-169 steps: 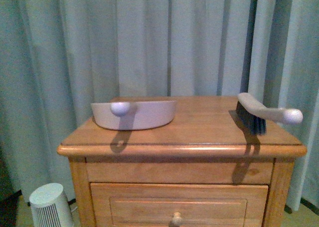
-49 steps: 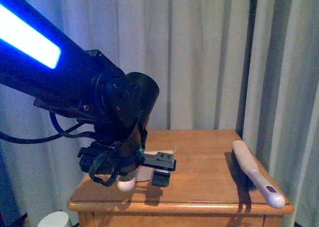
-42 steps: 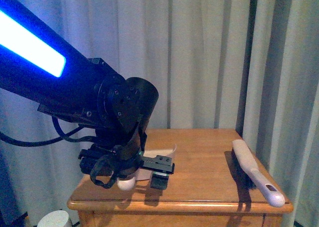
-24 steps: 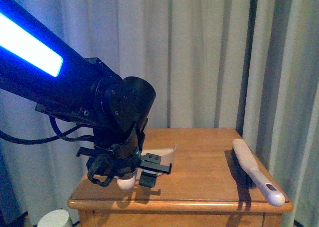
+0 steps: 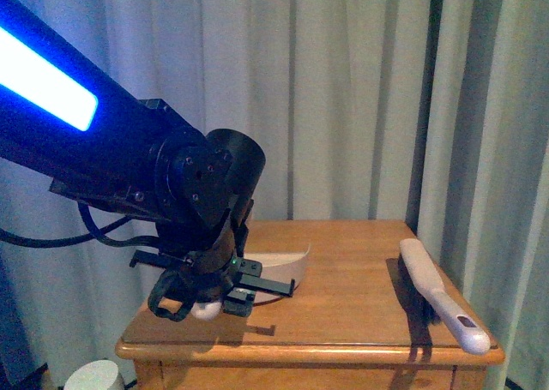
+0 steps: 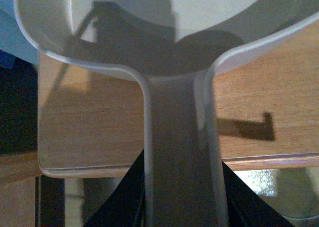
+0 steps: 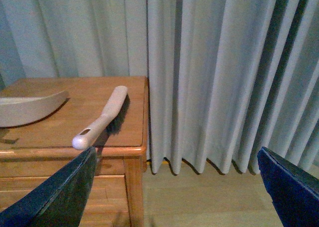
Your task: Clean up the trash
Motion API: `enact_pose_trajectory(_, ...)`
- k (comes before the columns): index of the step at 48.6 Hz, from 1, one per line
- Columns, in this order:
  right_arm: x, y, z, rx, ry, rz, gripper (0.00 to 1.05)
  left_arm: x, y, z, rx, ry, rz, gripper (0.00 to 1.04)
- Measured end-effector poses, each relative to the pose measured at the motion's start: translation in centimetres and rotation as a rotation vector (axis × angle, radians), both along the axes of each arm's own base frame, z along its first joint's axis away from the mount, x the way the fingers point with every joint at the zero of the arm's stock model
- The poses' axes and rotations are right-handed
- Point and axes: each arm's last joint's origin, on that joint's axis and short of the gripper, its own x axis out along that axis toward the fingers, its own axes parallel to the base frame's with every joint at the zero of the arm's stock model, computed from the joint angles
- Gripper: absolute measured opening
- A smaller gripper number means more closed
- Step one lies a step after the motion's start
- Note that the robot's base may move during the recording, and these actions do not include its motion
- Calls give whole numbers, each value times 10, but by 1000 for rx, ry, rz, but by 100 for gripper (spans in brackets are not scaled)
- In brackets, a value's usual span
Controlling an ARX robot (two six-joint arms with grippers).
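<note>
Lower left of the front view: left gripper (image 5: 210, 300), black and bulky under the blue-lit arm, pinching the handle of the pale dustpan (image 5: 287, 266). Same story from the left wrist camera: two dark fingers (image 6: 124, 202) hugging that handle on either side, with the pan's bowl fanning out across the top of the frame and wood grain underneath. Round handle end poking out just below the claw, close to the front edge of the nightstand (image 5: 343, 321). Pan resting or raised off the wood? Cannot tell from here.

Over to the right of the front view: brush (image 5: 433, 291), flat on the wood near the right edge, bristles down, white handle aimed at the front right corner. Well apart from the pan, untouched.

Right wrist camera now: right gripper (image 7: 175, 157) spread wide, one dark finger in each lower corner of the frame, off to the side of the nightstand and well clear of the brush.

Grey curtain (image 5: 343, 90) filling the whole background.

And the trash: no telling where from these three views.
</note>
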Motion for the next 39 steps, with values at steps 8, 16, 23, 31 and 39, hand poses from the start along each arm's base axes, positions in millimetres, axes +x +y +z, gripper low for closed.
enact_pose_trajectory(8, 0, 0, 0, 0, 0, 0, 97, -6, 4, 23, -14, -133, 4, 26)
enact_pose_trajectory(16, 0, 0, 0, 0, 0, 0, 97, -27, 14, 68, -51, -394, 7, 26)
enact_pose_trajectory(23, 0, 0, 0, 0, 0, 0, 97, -66, 30, 104, -74, -629, -49, 26)
enact_pose_trajectory(31, 0, 0, 0, 0, 0, 0, 97, -148, 63, 121, -98, -836, -125, 26)
enact_pose_trajectory(39, 0, 0, 0, 0, 0, 0, 97, -218, 106, 112, -89, -898, -138, 26)
